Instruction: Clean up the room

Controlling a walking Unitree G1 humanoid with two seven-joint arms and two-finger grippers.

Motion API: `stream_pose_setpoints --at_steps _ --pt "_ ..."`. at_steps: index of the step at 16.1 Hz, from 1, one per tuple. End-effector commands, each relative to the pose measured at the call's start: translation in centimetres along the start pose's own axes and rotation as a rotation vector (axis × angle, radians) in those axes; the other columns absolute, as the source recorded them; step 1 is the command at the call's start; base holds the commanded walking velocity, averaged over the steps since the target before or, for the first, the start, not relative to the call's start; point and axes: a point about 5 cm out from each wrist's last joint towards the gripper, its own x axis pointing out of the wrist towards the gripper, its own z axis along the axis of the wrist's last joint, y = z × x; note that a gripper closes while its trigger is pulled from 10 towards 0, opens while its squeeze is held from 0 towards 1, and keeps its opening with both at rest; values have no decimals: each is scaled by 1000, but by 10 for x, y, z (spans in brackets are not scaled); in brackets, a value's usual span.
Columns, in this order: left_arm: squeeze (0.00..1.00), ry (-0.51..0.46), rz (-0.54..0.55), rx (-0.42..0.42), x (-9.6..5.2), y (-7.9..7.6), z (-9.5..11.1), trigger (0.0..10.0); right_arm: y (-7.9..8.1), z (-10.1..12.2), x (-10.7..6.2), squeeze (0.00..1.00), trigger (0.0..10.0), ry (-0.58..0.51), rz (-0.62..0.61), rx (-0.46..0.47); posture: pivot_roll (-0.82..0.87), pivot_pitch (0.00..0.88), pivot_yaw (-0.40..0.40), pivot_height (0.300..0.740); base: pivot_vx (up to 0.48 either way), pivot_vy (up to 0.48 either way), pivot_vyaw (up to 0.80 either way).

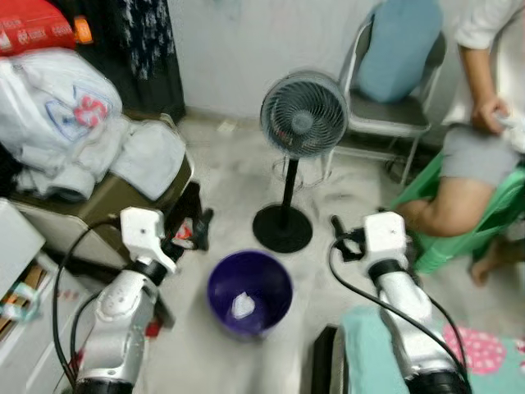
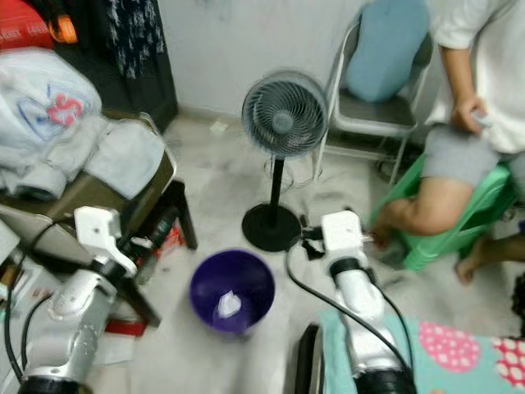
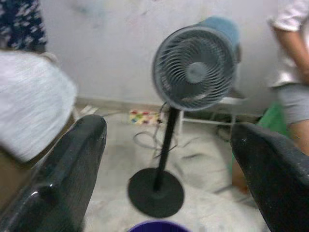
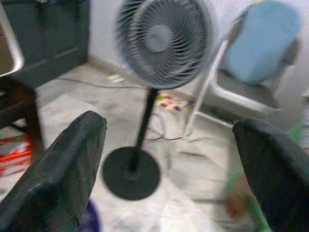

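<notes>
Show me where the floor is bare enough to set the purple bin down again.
Bare floor lies between the purple bin, the fan's base and the brown table. It is crowded right of the fan: folding chair, green stool and a seated person's leg.

The round purple plastic bin (image 1: pixel 249 294) has a smooth, faintly glossy wall, with a crumpled white scrap of paper (image 1: pixel 243 306) inside. The grey plastic pedestal fan (image 1: pixel 303 115) looks matt. The pale stone floor (image 1: pixel 238 176) is mottled and dull. The left end effector (image 3: pixel 169 183) has glossy black fingers (image 3: pixel 67 174).
</notes>
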Motion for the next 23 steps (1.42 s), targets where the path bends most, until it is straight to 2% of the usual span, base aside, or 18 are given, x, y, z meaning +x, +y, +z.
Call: stream_pose_setpoints --at_steps 1,7,11,23 --pt "0 19 4 3 -1 0 -3 10000 -4 1 0 0 10000 0 -4 -6 -24 128 -23 740 0 0 0" --pt "0 17 -3 3 -1 -1 -2 10000 -3 1 1 0 10000 0 -1 -15 -26 132 -21 740 0 0 0" --pt "0 14 -9 1 -1 -2 -2 10000 -2 0 1 0 10000 4 2 -15 -25 132 -21 740 0 0 600" --pt "0 10 -16 0 1 -3 -2 10000 -3 1 3 0 10000 5 9 -14 -27 125 -24 740 252 0 70"
